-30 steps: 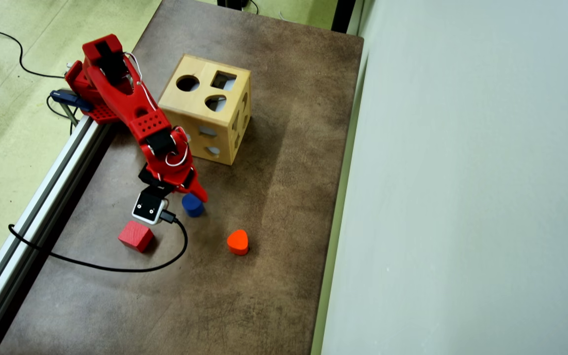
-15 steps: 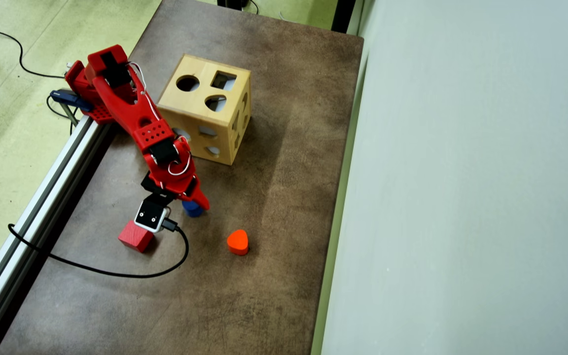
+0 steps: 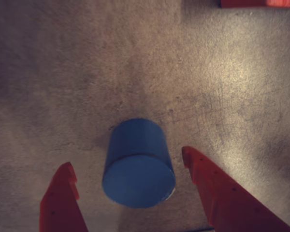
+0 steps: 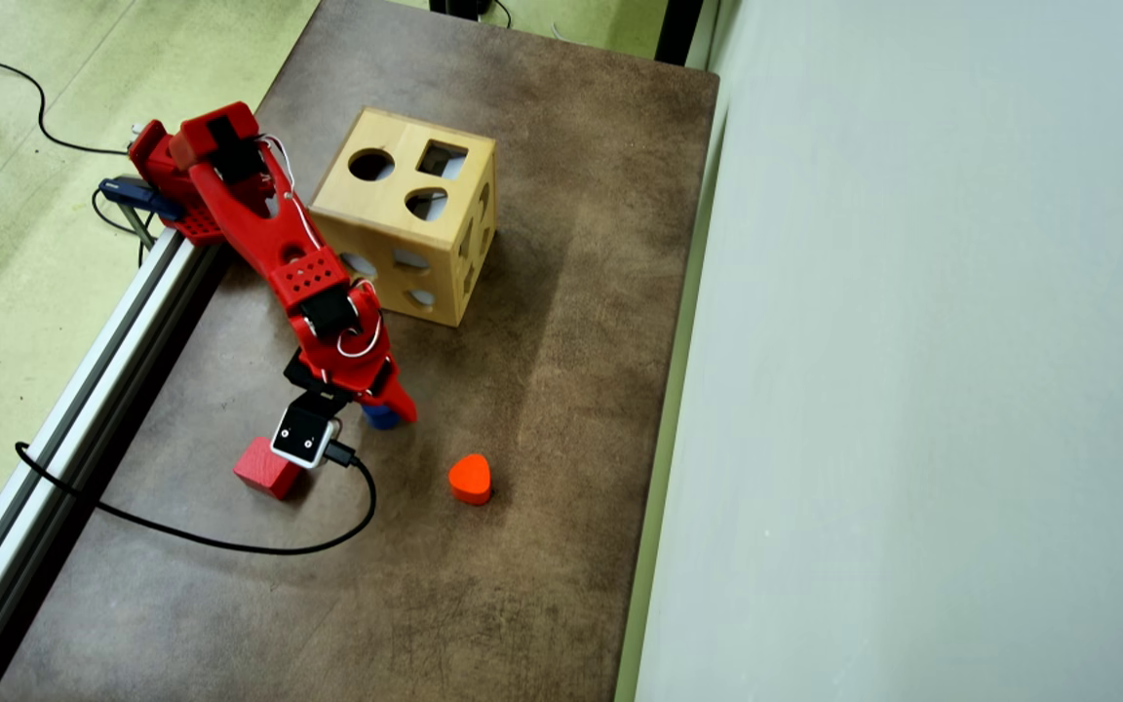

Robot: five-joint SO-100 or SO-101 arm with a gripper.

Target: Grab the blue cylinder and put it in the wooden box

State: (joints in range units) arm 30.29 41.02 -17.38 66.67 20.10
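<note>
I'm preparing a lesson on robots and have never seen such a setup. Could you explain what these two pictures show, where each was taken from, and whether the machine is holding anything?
The red machine is a small robot arm with a two-fingered hand. One picture looks down from above on a brown table; the other comes from a camera riding on the arm's wrist. On the table stand a wooden box with shape cutouts, a red cube, an orange rounded-triangle block and a blue cylinder. In the wrist view the open hand has one red finger on each side of the cylinder, with gaps showing. Nothing is held yet.
</note>
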